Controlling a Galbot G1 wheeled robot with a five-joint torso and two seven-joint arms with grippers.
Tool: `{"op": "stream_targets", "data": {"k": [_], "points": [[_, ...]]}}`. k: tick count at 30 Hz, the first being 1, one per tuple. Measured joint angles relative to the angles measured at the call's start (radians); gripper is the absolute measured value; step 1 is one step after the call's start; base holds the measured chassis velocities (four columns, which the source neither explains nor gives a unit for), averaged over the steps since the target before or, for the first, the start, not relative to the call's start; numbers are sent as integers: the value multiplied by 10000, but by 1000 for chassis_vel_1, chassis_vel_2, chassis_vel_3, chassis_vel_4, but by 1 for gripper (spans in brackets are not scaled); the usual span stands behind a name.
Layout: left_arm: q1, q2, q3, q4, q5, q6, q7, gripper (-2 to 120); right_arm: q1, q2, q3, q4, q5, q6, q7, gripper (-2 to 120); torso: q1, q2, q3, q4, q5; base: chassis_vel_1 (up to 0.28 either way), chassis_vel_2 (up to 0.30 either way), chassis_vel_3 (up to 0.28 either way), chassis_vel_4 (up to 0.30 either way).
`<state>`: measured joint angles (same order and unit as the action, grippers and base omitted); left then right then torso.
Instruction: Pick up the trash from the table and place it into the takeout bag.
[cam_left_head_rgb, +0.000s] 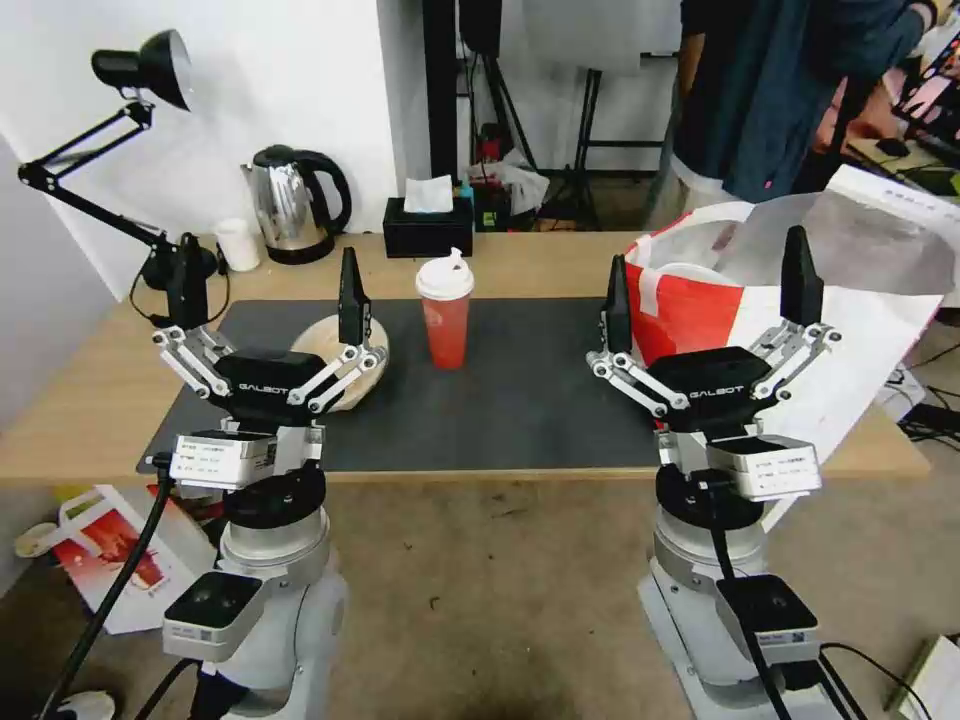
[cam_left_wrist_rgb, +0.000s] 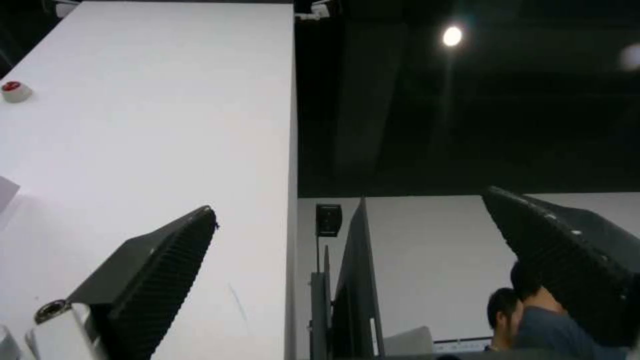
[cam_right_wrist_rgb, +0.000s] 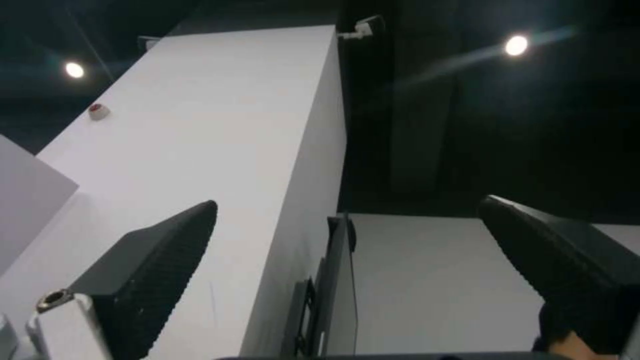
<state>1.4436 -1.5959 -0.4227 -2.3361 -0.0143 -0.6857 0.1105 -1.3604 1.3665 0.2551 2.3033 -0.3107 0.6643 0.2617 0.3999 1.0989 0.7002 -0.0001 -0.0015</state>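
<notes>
Nearest the robot, both arms are raised in front of the table's (cam_left_head_rgb: 80, 440) near edge with fingers pointing up: the left gripper (cam_left_head_rgb: 268, 290) stands with its fingers spread wide and nothing between them, over the near left part of the black mat (cam_left_head_rgb: 520, 400), and the right gripper (cam_left_head_rgb: 712, 285) is likewise released and empty, over the mat's near right corner. Just behind the left gripper, on the left half of the mat, lies the shallow beige bowl (cam_left_head_rgb: 372, 362), partly hidden by the fingers; it looks light, thin-walled and probably a little flexible, so a pinch across its rim seems the safest hold, with care that it does not buckle or slide on the mat. A little farther, near the middle of the mat toward its far edge, stands the red cup (cam_left_head_rgb: 446, 325), upright, with a white lid and a raised spout tab; it is tall and narrow, likely paper and easily crushed or tipped, and whether liquid remains inside cannot be told, so a gentle grip around the mid-body, kept vertical, looks best. At the right end of the table, behind the right gripper, the takeout bag (cam_left_head_rgb: 700, 310) stands open, red and white with a white strap and silvery lining; its walls are soft and may sag or shift when touched. A pale rounded rim (cam_left_head_rgb: 690, 272) shows just inside its mouth, perhaps the white bowl, though its contents cannot be seen.
</notes>
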Motion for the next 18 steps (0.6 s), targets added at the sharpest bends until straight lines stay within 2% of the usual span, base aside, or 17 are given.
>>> {"op": "stream_targets", "data": {"k": [13, 18], "points": [[70, 0, 16, -14, 0, -17, 0, 100, 23, -329, -16, -22, 355, -276, -61, 100, 0, -1, 0, 0, 1, 0, 0, 0, 0], [130, 5, -67, -125, 0, -21, 3, 100, 180, -917, -338, 90, 1650, -1343, -529, 100, -1, -1, 0, 1, 0, 0, 0, 0, 0]]}}
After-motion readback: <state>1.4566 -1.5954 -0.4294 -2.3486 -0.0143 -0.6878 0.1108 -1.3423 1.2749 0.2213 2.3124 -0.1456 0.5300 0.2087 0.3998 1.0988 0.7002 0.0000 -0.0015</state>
